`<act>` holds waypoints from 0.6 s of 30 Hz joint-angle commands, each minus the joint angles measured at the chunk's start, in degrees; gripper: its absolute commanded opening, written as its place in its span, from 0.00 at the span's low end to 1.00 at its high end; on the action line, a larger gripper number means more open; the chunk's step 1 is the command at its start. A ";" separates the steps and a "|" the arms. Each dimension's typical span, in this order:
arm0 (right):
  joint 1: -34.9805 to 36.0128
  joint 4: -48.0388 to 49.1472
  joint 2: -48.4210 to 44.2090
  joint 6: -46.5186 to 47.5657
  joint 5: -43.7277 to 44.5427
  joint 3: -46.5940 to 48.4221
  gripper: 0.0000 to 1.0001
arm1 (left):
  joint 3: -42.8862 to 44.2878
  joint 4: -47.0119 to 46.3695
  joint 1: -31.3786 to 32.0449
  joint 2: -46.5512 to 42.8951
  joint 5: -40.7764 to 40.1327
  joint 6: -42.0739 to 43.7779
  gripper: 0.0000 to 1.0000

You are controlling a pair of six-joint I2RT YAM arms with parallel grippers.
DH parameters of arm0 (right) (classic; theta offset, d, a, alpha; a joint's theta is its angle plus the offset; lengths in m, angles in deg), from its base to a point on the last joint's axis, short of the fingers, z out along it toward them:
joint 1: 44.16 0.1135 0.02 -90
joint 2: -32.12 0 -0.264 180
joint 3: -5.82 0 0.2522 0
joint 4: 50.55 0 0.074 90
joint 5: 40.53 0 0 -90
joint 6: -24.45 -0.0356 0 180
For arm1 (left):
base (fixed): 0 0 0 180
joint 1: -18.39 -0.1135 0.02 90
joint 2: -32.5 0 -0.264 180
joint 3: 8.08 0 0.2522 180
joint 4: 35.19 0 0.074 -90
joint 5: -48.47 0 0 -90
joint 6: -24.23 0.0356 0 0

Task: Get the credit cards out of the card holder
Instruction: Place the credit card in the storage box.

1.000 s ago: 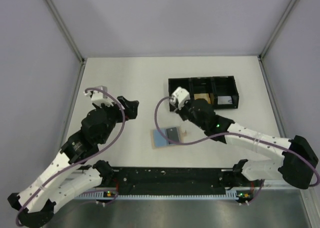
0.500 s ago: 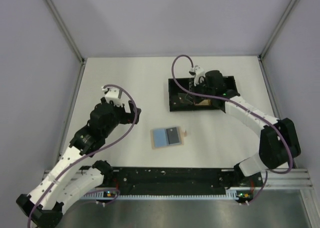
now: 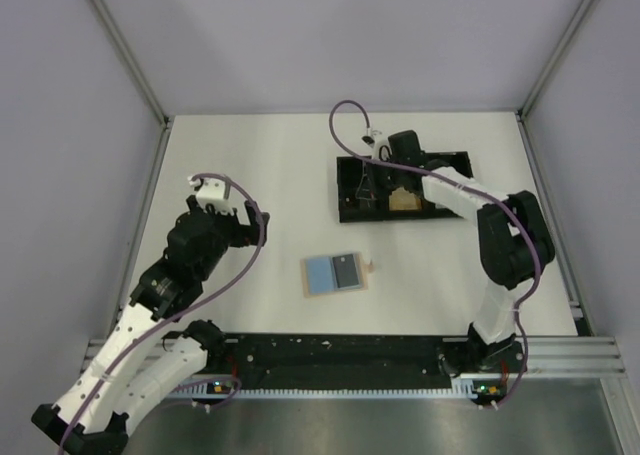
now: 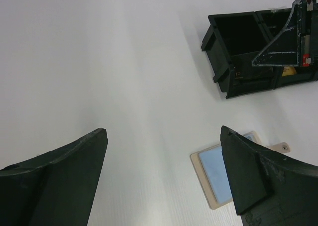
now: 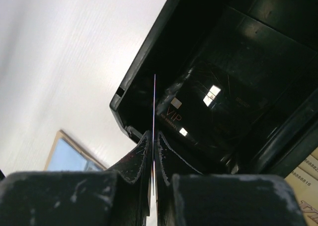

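The card holder [image 3: 334, 273] lies open and flat on the table, tan-edged, with a blue-grey left panel and a dark grey credit card [image 3: 346, 269] on its right panel. My right gripper [image 3: 368, 183] hangs over the left compartment of the black tray [image 3: 452, 161]. It is shut on a thin credit card [image 5: 154, 94] seen edge-on, standing upright between the fingers [image 5: 140, 154]. A black card marked VIP [image 5: 175, 115] lies in that compartment. My left gripper [image 4: 163, 131] is open and empty above bare table, left of the card holder [image 4: 217, 172].
The tray [image 4: 237, 57] has three compartments; a tan card [image 3: 404, 199] lies in the middle one. A small tan tab [image 3: 372, 267] sticks out from the card holder's right edge. Grey walls and metal posts close in the table at left, right and back.
My right gripper came down over the tray's left compartment. My left arm sank a little and its jaws stayed open.
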 commanded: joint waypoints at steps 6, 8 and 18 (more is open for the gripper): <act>-0.30 -4.11 7.65 -2.31 -0.99 8.96 0.00 | 0.09 -0.41 -1.72 1.02 1.13 -0.33 0.98; -0.21 -5.17 8.18 -2.40 0.85 9.58 0.04 | 0.18 -0.41 -2.07 1.11 1.83 -0.59 0.98; 1.10 -11.06 -4.80 0.32 14.03 8.88 0.51 | -1.66 -3.56 -2.34 0.40 11.66 -4.45 0.98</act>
